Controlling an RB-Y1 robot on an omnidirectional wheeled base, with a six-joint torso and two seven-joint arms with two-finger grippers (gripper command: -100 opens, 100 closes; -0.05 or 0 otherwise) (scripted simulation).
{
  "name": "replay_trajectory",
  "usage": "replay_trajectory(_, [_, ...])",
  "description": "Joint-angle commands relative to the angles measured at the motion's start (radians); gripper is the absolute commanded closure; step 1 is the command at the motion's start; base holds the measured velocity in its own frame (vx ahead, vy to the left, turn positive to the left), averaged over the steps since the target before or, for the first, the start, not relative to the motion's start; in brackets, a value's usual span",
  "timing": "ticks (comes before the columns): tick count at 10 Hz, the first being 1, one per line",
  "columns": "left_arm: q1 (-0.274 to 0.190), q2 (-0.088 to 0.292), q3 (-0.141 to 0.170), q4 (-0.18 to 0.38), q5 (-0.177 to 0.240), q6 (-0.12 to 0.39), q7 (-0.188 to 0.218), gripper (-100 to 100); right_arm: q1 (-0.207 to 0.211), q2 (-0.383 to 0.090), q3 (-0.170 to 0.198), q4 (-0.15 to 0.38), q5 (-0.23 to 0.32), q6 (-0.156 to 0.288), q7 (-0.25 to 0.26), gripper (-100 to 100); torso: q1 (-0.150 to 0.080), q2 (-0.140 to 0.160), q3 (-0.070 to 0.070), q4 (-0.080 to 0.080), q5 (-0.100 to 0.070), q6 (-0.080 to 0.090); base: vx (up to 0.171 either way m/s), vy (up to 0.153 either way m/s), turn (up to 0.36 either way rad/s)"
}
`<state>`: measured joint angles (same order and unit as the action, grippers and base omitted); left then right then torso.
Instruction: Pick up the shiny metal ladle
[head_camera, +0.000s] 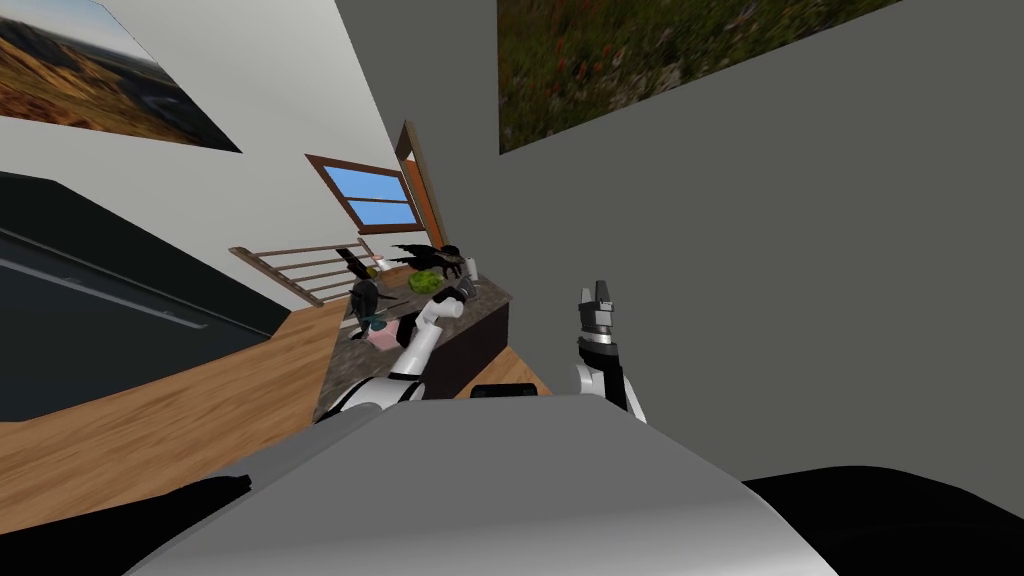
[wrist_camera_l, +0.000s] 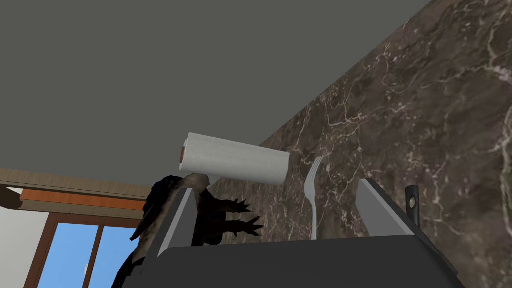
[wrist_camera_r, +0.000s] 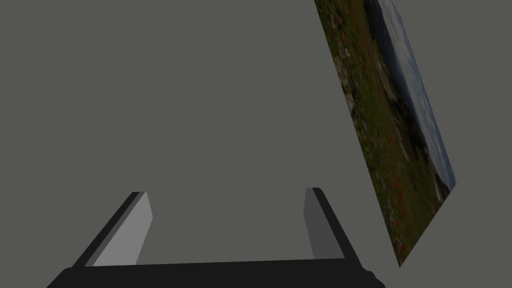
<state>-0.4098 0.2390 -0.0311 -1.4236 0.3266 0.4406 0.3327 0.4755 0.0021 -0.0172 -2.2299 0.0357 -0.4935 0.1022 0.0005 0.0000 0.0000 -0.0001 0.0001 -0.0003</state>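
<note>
Brown marbled stone tops the desk. At its left part in the head view stands a dark, long-handled thing with a rounded bowl, which we do not take for the ladle, though we cannot be sure of it. It sits to the left of where our reaching arm ends, so we judge it is not what the arm is reaching for. Our left hand hangs low over the stone with its fingers spread and nothing between them. That suits a thin handle, since the blades must pass on either side before they press. Beyond the hand, a dark clawed figure crouches at the desk's edge and a white paper roll stands on end. A pale fork lies flat on the stone. Just beside one finger rises a slim dark handle with a hole near its tip, and we cannot tell what it belongs to. Further right, our right hand is raised beside the chest, clear of the desk. Its fingers are spread and empty, which we judge keeps it out of the working arm's way. As for that dark thing itself, it renders dark grey with a dull gloss, not bright. Its bowl is rounded, and a straight black stem slants up and away from it.
</note>
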Motion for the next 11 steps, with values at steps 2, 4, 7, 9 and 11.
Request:
replay_trajectory(2, [-0.065, 0.005, 0.006, 0.063, 0.012, 0.081, 0.039, -100, 0.0, 0.0, 0.0, 0.0, 0.0, 0.0, 0.0, 0, 0.0, 0.0, 0.0, 0.0, 0.0, 0.0, -0.003, 0.01, 0.021])
replay_trajectory(4, [-0.11, 0.01, 0.008, 0.107, 0.024, 0.145, 0.063, -100, 0.0, 0.0, 0.0, 0.0, 0.0, 0.0, 0.0, 0, 0.0, 0.0, 0.0, 0.0, 0.0, 0.0, -0.002, 0.013, 0.024])
replay_trajectory(7, [-0.162, 0.015, 0.011, 0.194, 0.035, 0.226, 0.086, -100, 0.0, 0.0, 0.0, 0.0, 0.0, 0.0, 0.0, 0, 0.0, 0.0, 0.0, 0.0, 0.0, 0.0, 0.002, 0.012, 0.019])
replay_trajectory(9, [-0.206, 0.019, 0.014, 0.249, 0.045, 0.283, 0.11, -100, 0.0, 0.0, 0.0, 0.0, 0.0, 0.0, 0.0, 0, 0.0, 0.0, 0.0, 0.0, 0.0, 0.0, 0.001, 0.015, 0.02])
replay_trajectory(11, [-0.249, 0.024, 0.016, 0.303, 0.055, 0.338, 0.133, -100, 0.0, 0.0, 0.0, 0.0, 0.0, 0.0, 0.0, 0, 0.001, 0.0, 0.0, 0.0, 0.0, 0.0, 0.007, 0.02, 0.026])
